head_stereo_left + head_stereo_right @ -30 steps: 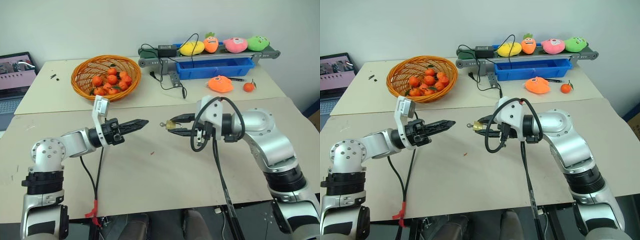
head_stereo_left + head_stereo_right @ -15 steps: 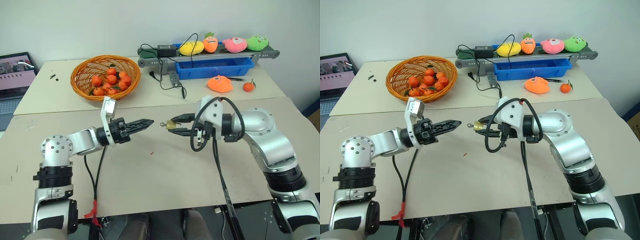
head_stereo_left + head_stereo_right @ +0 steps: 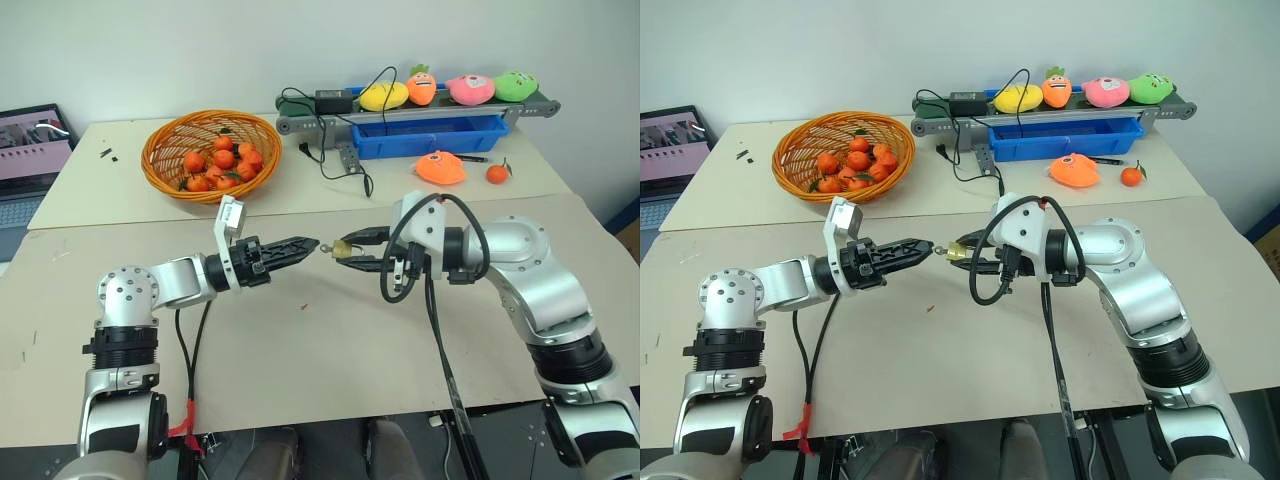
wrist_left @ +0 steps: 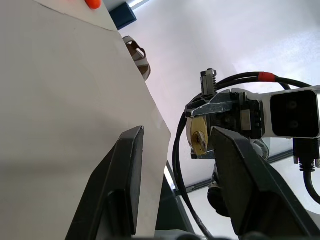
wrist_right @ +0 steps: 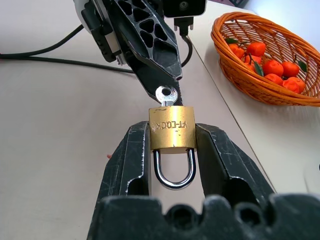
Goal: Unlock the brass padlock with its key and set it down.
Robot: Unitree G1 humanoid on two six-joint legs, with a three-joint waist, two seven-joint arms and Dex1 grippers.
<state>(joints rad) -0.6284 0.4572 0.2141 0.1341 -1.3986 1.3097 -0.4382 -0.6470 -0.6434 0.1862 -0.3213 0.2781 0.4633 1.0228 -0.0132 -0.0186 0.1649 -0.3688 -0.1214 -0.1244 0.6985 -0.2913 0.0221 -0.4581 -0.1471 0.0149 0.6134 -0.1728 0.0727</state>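
Your right gripper is clamped on the brass padlock above the counter, key inserted. Your left gripper stands apart at the key; closing off-centre could knock the padlock loose.

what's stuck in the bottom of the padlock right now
A small silver key sits in the keyhole of the brass padlock. Only its round head shows; the blade is hidden inside the lock body.
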